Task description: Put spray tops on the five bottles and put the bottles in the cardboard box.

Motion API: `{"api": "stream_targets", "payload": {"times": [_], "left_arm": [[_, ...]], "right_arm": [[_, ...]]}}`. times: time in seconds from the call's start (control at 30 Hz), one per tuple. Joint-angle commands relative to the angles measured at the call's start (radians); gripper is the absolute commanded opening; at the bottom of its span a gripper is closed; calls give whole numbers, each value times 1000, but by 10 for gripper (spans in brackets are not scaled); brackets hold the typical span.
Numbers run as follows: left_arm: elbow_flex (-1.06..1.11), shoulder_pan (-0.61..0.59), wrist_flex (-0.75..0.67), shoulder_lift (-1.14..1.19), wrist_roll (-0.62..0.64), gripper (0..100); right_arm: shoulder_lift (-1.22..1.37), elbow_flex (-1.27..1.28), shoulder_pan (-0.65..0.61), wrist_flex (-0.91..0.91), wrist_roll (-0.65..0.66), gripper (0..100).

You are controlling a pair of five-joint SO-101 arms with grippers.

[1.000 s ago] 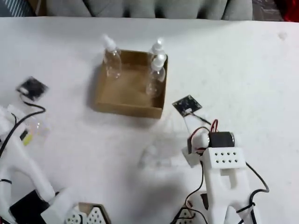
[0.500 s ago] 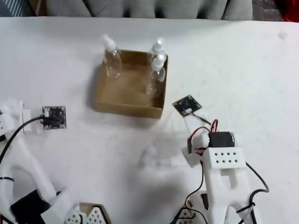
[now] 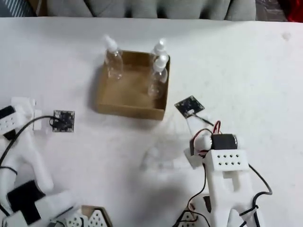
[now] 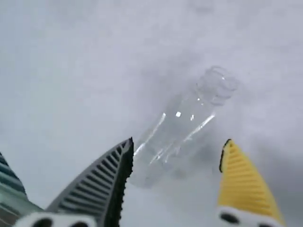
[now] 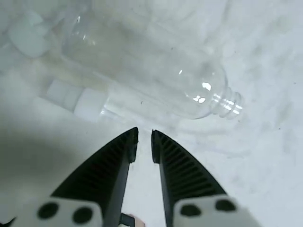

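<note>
A clear bottle (image 4: 182, 127) with no top lies on the white table, its open neck pointing away. My left gripper (image 4: 177, 144) is open just above it, one black and one yellow finger on either side of its base. My right gripper (image 5: 143, 135) is shut on nothing, close to a second topless bottle (image 5: 151, 71) lying flat. A white spray top (image 5: 83, 100) lies beside that bottle. The cardboard box (image 3: 124, 101) stands mid-table with three topped bottles: one (image 3: 113, 60) at its far left corner and two (image 3: 158, 73) along its right wall.
The left arm (image 3: 19, 123) is at the table's left edge and the right arm (image 3: 225, 163) at the front right. Another white spray part (image 5: 26, 39) lies past the second bottle. Pale shapes (image 3: 158, 161) lie on the table left of the right arm.
The left arm has swung forward and to the right, so its wrist camera board went from the far left to nearer the box. The right arm has not moved.
</note>
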Motion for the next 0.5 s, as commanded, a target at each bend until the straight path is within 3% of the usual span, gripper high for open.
{"api": "stream_targets", "payload": {"times": [0.0, 0.47], "left_arm": [[-144, 13, -17, 128, 35, 272], [-229, 13, 26, 294, 169, 268]], "right_arm": [[-21, -9, -5, -10, 9, 18], [-21, 2, -7, -21, 8, 19]]}}
